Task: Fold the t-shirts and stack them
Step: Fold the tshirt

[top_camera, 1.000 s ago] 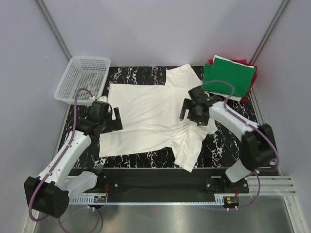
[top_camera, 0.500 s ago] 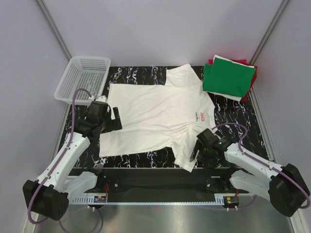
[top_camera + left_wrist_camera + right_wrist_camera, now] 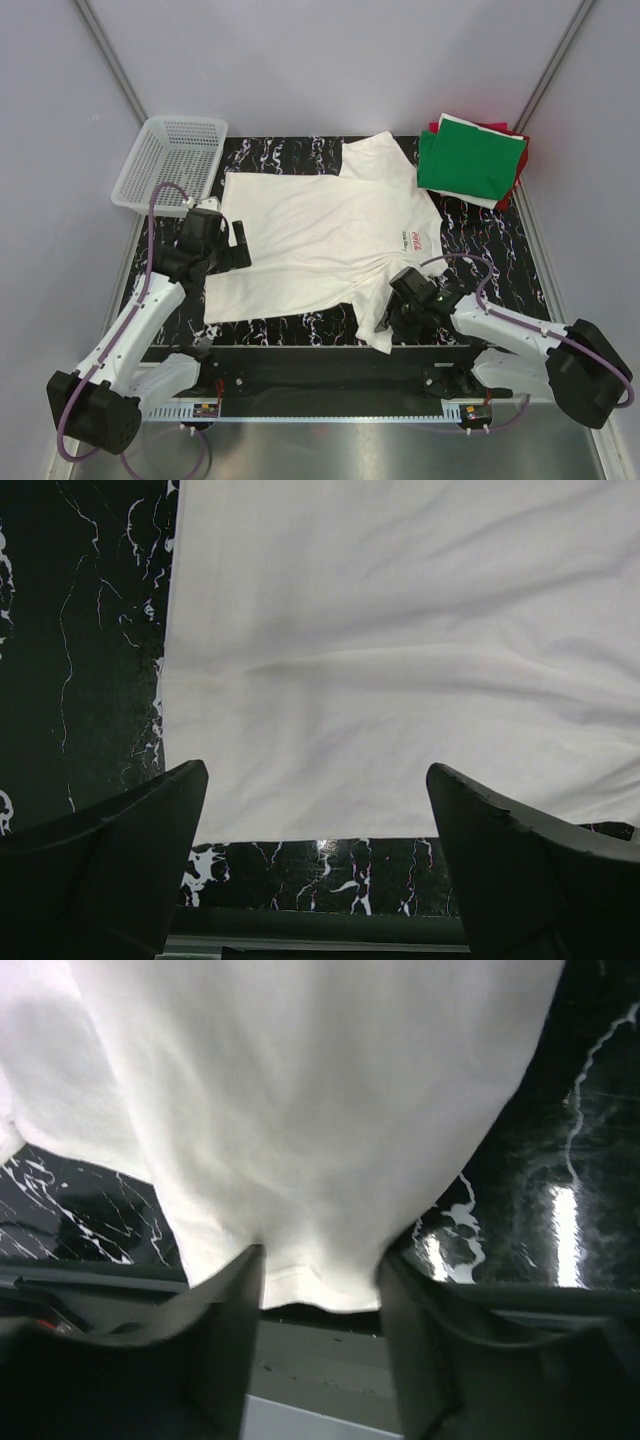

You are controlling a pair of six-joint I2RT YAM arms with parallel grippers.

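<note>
A cream-white t-shirt (image 3: 320,235) with a small red chest logo (image 3: 412,240) lies spread flat on the black marble table (image 3: 470,280). My left gripper (image 3: 240,246) hovers open over the shirt's left hem; the left wrist view shows the gripper (image 3: 315,825) wide apart above the t-shirt (image 3: 400,660) edge. My right gripper (image 3: 392,322) sits at the near sleeve (image 3: 385,305) by the table's front edge. In the right wrist view the gripper (image 3: 320,1280) straddles the sleeve hem (image 3: 310,1160), fabric bunching between its fingers, a gap still showing.
Folded tees are stacked at the back right, green (image 3: 470,158) on top, red (image 3: 505,130) and white (image 3: 482,203) edges showing beneath. A white mesh basket (image 3: 170,160) stands at the back left. The table's front rail (image 3: 320,370) runs just below the sleeve.
The right arm swung from the shirt's chest down to the near sleeve and its jaws narrowed around the hem. The left arm stayed put, still open.
</note>
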